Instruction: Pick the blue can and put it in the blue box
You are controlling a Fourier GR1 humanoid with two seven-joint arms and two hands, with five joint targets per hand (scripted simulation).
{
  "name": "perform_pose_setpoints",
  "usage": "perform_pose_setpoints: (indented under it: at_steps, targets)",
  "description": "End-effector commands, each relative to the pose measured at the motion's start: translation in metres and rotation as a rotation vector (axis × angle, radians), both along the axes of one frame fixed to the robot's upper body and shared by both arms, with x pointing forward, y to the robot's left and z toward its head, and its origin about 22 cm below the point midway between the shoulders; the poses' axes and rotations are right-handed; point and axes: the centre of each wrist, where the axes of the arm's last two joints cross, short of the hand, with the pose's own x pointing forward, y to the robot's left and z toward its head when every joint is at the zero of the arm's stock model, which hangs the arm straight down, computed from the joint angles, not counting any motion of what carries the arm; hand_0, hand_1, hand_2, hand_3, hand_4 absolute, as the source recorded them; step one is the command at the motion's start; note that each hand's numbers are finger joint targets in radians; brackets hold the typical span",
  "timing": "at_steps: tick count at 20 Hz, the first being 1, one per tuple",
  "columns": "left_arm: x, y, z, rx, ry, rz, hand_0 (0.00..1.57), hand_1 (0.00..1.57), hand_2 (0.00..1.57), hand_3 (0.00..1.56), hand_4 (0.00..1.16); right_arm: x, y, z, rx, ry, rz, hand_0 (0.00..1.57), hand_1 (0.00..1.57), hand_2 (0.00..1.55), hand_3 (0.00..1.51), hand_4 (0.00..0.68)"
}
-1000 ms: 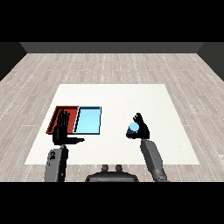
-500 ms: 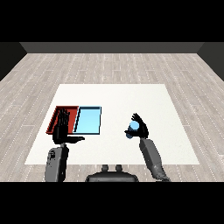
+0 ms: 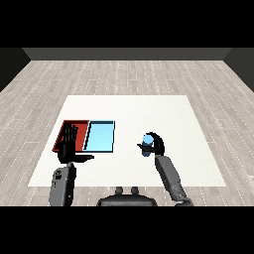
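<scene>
- The right robot hand (image 3: 156,144) is curled around the blue can (image 3: 147,145), holding it upright above the white tabletop (image 3: 149,106), right of centre in the view.
- The blue can shows as a pale blue cylinder between the thumb and fingers, its long axis roughly vertical and its top visible just above the hand.
- The blue box (image 3: 100,136) lies at about 9 o'clock from the can, clearly apart from it, with bare tabletop between them.
- The red box (image 3: 67,130) touches the blue box on its far side, further out at 9 o'clock.
- The left robot hand (image 3: 69,144) stands with straight fingers pointing up, holding nothing, in front of the red box's near edge.
- The right robot hand is the one carrying the can, so the coming move seems to be a sideways carry toward 9 o'clock, stopping over the blue box and short of the red one.
- The left robot hand is nearer the trays, yet it sits beside the path, not in it.
</scene>
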Motion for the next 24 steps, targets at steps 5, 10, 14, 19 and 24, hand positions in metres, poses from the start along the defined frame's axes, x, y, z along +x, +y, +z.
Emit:
perform_pose_setpoints:
  at_steps: [5, 10, 14, 19, 24]
  targets:
    - [0.009, -0.007, 0.008, 0.049, 0.030, -0.018, 0.00, 0.00, 0.00, 0.00, 0.00, 0.013, 0.002, 0.045, -0.059, -0.055, -0.012, 1.45, 1.45, 1.45, 1.40, 0.629]
    - [0.002, -0.033, -0.006, 0.041, 0.051, -0.099, 0.00, 0.00, 0.00, 0.00, 0.00, 0.002, -0.019, 0.054, -0.141, -0.114, 0.025, 1.46, 1.46, 1.45, 1.40, 0.623]
    - [0.010, -0.061, -0.001, 0.084, 0.125, -0.148, 0.00, 0.00, 0.00, 0.00, 0.00, 0.008, -0.007, 0.093, -0.161, -0.189, 0.043, 1.44, 1.44, 1.45, 1.39, 0.620]
    - [0.015, -0.080, -0.020, 0.094, 0.161, -0.174, 0.00, 0.00, 0.00, 0.00, 0.00, 0.003, -0.009, 0.115, -0.205, -0.237, 0.054, 1.42, 1.42, 1.44, 1.40, 0.616]
    - [0.017, -0.085, -0.020, 0.084, 0.164, -0.177, 0.00, 0.00, 0.00, 0.00, 0.00, 0.003, 0.028, 0.099, -0.202, -0.226, 0.047, 1.42, 1.42, 1.44, 1.40, 0.616]
